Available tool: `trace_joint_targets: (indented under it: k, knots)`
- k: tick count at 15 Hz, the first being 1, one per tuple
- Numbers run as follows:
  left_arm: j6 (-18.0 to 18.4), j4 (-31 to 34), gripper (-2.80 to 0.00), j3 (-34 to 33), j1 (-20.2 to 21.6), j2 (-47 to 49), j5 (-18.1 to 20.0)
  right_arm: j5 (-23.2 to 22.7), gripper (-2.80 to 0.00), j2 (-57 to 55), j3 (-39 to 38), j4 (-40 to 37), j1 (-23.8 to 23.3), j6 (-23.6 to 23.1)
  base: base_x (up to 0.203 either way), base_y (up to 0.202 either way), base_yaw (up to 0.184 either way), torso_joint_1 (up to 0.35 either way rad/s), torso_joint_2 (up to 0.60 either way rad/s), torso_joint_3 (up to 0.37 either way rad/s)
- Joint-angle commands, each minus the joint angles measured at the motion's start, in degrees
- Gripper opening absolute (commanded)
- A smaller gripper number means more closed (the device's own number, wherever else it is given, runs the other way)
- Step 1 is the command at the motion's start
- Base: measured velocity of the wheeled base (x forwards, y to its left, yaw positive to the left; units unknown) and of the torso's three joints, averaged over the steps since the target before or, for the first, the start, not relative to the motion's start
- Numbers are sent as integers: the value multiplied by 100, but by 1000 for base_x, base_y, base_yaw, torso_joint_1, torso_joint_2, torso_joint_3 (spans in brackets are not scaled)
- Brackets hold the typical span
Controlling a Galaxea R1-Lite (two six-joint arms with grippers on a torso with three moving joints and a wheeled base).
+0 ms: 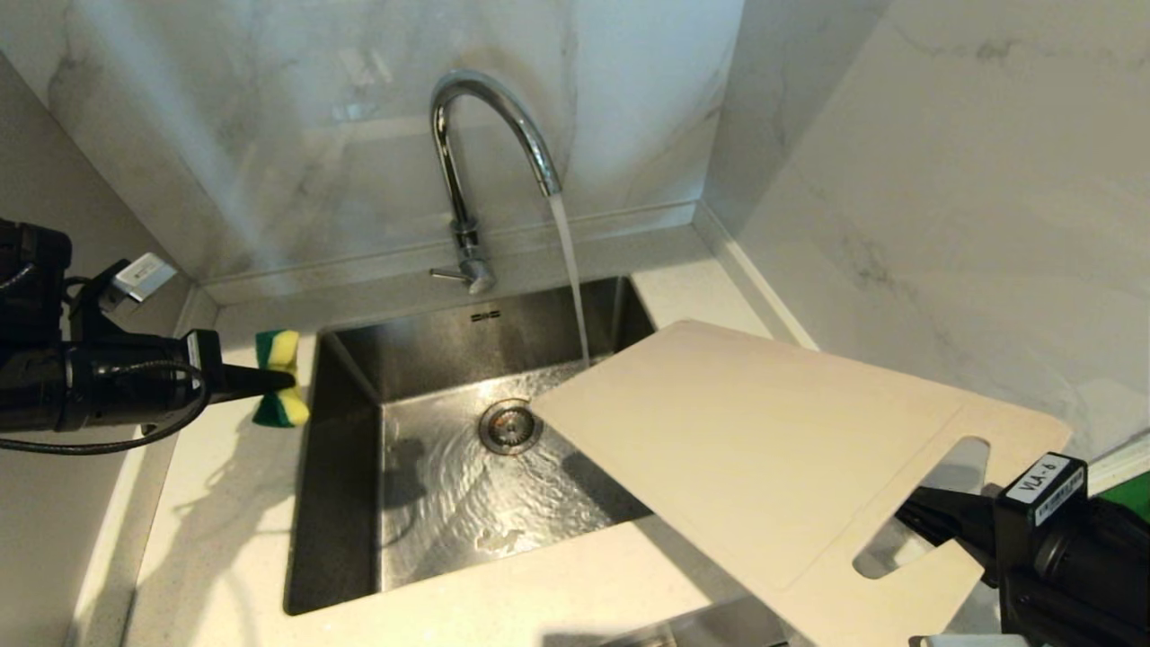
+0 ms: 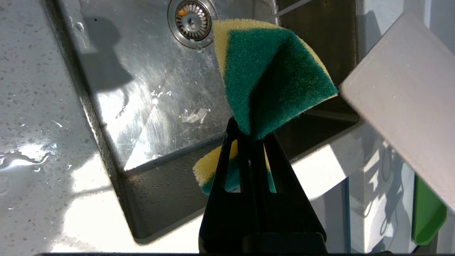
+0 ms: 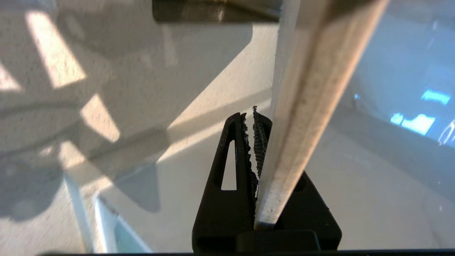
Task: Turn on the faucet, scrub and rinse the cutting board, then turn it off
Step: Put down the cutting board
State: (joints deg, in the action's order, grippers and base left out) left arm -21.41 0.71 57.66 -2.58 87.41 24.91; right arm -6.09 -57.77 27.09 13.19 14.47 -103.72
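The chrome faucet (image 1: 463, 171) is running; its stream (image 1: 571, 270) falls into the sink (image 1: 341, 431) right by the far edge of the cutting board (image 1: 764, 449). This cream board is held tilted, with its far corner over the basin. My right gripper (image 1: 907, 517) is shut on its handle end beside the slot; in the right wrist view the board's edge (image 3: 305, 89) runs down between the fingers of that gripper (image 3: 250, 119). My left gripper (image 1: 292, 382), above the counter left of the sink, is shut on a green-and-yellow sponge (image 2: 270, 71), pinched folded at the tips of the gripper (image 2: 250, 129).
The faucet's thin lever (image 1: 446, 273) sticks out at its base. The drain (image 1: 509, 425) lies under rippling water. Marble walls close in behind and on the right. A bright green flat object (image 1: 1127, 494) stands behind the right arm. The counter (image 2: 32, 106) left of the sink is wet.
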Motion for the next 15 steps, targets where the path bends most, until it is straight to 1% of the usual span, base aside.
trace_joint_targets:
  k: [1, 5, 8, 15]
  knots:
    - [-13, 0, -280, 17, -33, 17, 14, 279, -280, 99, -82, 0, 3, -53, 0, 0, 0, 0, 0, 0]
    - [-21, -32, -280, 43, -120, 115, 14, 797, -280, 109, -210, -1, 3, -61, 0, 0, 0, 0, 0, 0]
    - [-18, -36, -280, 79, -166, 154, 23, 1009, -280, 108, -269, -1, 3, -57, 0, 0, 0, 0, 0, 0]
    - [-30, -36, -280, 114, -305, 223, 23, 1110, -280, -68, -484, -27, 3, -20, 0, 0, 0, 0, 0, 0]
